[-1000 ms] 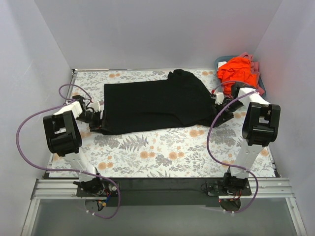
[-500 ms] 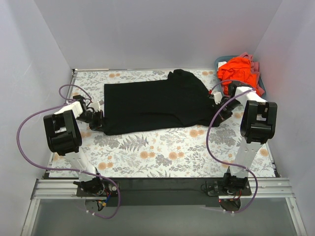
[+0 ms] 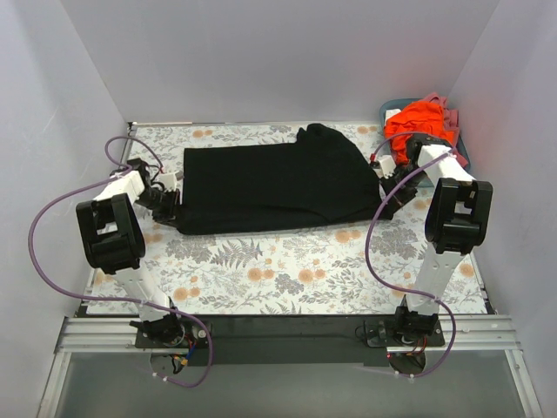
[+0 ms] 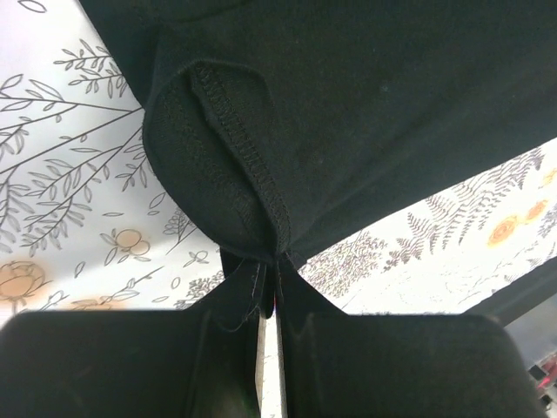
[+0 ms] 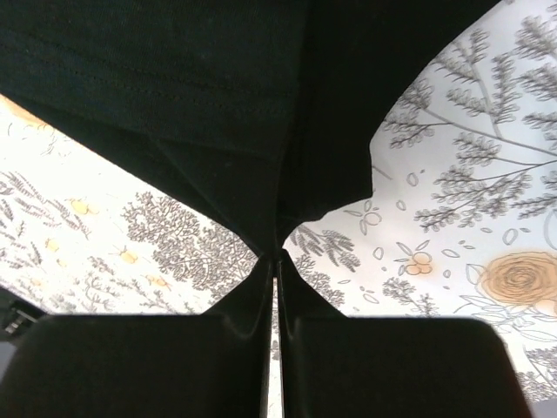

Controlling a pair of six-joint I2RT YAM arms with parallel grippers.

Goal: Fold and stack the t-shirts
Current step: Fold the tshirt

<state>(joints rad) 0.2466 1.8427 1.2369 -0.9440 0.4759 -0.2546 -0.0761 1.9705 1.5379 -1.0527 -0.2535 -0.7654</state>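
Observation:
A large black t-shirt (image 3: 274,187) lies spread across the middle of the floral table. My left gripper (image 3: 174,207) is shut on its near left corner, with the stitched hem (image 4: 248,157) bunched just above the fingertips in the left wrist view (image 4: 277,261). At the shirt's near right corner my right gripper (image 3: 383,202) is shut on a pinch of black cloth (image 5: 261,131), and both corners are lifted a little off the table. An orange-red t-shirt (image 3: 422,124) lies heaped in the teal basket (image 3: 459,157) at the back right, with a bit of pink cloth (image 3: 448,109) behind it.
White walls close in the table on the left, back and right. The floral tablecloth (image 3: 287,270) stretches bare between the shirt and the arm bases. Purple cables (image 3: 52,226) loop off both arms.
Both grippers closed on the shirt's near corners. The shirt's near edge has hardly shifted.

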